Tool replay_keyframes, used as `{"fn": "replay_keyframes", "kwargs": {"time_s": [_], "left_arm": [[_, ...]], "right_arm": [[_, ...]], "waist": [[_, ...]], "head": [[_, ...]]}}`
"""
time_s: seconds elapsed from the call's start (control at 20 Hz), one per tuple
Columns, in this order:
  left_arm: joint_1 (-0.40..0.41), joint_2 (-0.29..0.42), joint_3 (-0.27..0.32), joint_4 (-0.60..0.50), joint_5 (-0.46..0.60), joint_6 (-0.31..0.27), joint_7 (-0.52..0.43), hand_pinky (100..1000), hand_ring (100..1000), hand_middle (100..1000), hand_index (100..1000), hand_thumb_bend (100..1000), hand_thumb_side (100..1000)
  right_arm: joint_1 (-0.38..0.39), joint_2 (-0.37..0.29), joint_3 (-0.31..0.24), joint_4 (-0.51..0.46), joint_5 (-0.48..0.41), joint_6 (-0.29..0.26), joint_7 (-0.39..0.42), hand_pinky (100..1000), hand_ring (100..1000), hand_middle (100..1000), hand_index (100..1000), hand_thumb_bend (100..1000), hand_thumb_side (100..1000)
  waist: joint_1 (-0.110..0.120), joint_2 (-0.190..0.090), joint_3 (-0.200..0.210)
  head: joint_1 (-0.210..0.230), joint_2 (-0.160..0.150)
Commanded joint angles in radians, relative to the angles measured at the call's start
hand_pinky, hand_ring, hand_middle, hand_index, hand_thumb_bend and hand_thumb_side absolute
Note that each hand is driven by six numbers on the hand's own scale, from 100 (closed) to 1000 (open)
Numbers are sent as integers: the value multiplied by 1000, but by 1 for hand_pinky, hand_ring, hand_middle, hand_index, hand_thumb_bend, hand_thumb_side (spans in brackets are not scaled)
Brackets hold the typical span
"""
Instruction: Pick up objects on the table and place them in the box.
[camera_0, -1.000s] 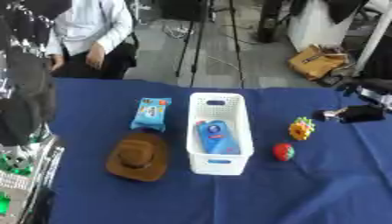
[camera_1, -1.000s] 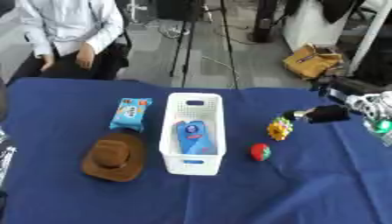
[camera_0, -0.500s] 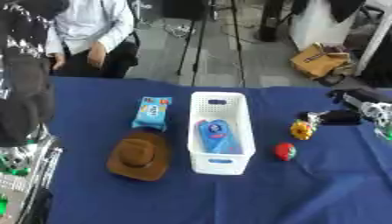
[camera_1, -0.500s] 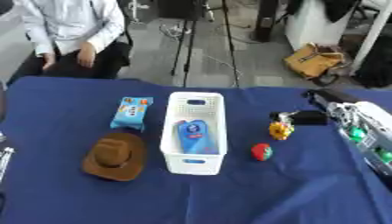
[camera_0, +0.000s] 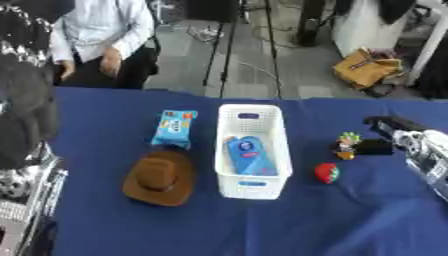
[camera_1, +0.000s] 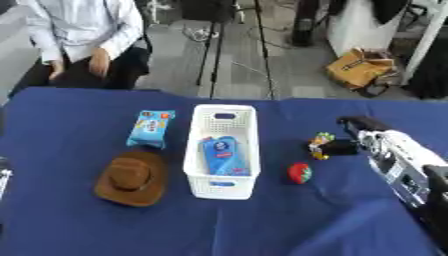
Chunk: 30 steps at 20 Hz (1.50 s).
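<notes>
Reaching hand: the right robot hand (camera_1: 350, 135) came in from 3 o'clock, its dark fingers (camera_1: 337, 148) touching the small multicoloured toy (camera_1: 320, 142); whether they were clenched round it or just alongside, I cannot tell.
Toy: it stood on the desk (camera_0: 175, 225) at about 3 o'clock from the box, green on top, yellow and orange below.
Red item: a small round red thing (camera_0: 327, 173) lay at 7 o'clock from the toy, apart from the robot hand.
Box: the white slotted box (camera_0: 251, 150) sat mid-desk, long side running 12 to 6 o'clock, with a blue packet (camera_0: 248, 156) lying inside.
Snack pack: a blue packet of snacks (camera_0: 174, 127) lay at 9 o'clock from the box, just beside it.
Hat: a brown hat (camera_0: 160, 177) rested at 6 o'clock from that pack, their edges touching.
Left hand: partly seen at the left edge of the view.
</notes>
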Motion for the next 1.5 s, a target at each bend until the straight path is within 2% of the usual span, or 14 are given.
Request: {"fn": "replay_keyframes", "kwargs": {"time_s": [0.05, 0.35, 1.1, 1.5], "left_arm": [[-18, 3, -3, -14, 6, 1, -5, 836, 760, 788, 831, 100, 886], [-19, 0, -4, -14, 8, 2, -9, 836, 761, 786, 827, 100, 884], [-23, -1, -8, -14, 13, 4, -19, 837, 763, 786, 820, 100, 881], [-25, 0, -10, -14, 14, 7, -25, 837, 764, 787, 819, 100, 880]], "right_arm": [[-12, -6, -30, 28, 33, -26, -15, 923, 974, 867, 986, 753, 752], [-14, 9, -56, 75, 60, -63, -48, 923, 972, 867, 981, 756, 752], [-32, 27, -105, 155, 93, -138, -58, 922, 963, 851, 955, 761, 745], [-46, 25, -130, 185, 111, -153, -76, 920, 960, 846, 946, 750, 759]], "waist": [[3, -16, 0], [6, -14, 2], [3, -2, 11], [0, 4, 22]], "head": [[-4, -10], [-8, -14], [-19, -23], [-23, -30]]}}
